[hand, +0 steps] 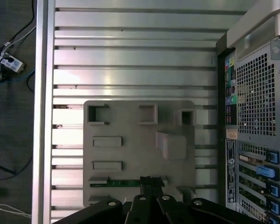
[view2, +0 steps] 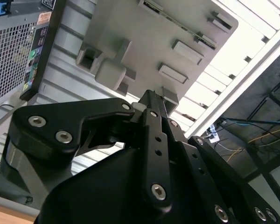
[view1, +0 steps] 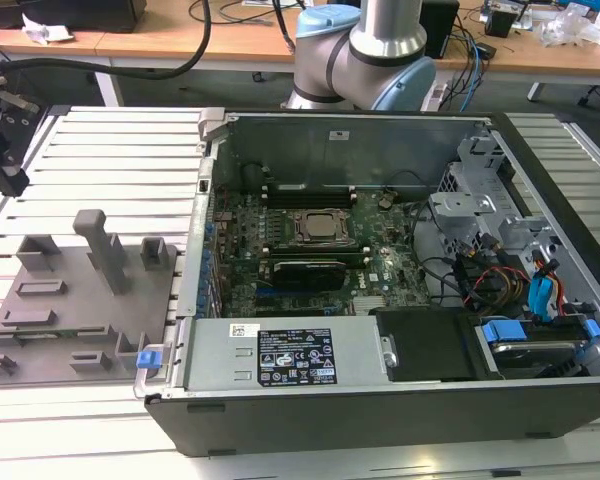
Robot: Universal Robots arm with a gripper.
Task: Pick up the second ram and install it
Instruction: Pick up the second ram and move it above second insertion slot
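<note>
Your jaws look drawn together and hold nothing. The gripper [hand: 151,180] hangs above the grey tray [hand: 130,149] on the counter [hand: 130,46]. The second ram [hand: 116,182] lies in its slot along one tray edge. I judge that pickup and installation in the computer case [view1: 340,350] are both not yet done.

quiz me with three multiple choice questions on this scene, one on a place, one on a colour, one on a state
1. The loose ram lies: A in the grey tray; B on the floor; C on a desk.
2. Its board is: A red; B green; C white.
3. The case has its side: A shut; B taped over; C open.
Answers: 1 A, the first wrist view shows it in a slot of the tray. 2 B, it shows as a thin green strip. 3 C, the motherboard is laid bare in the exterior view.
</note>
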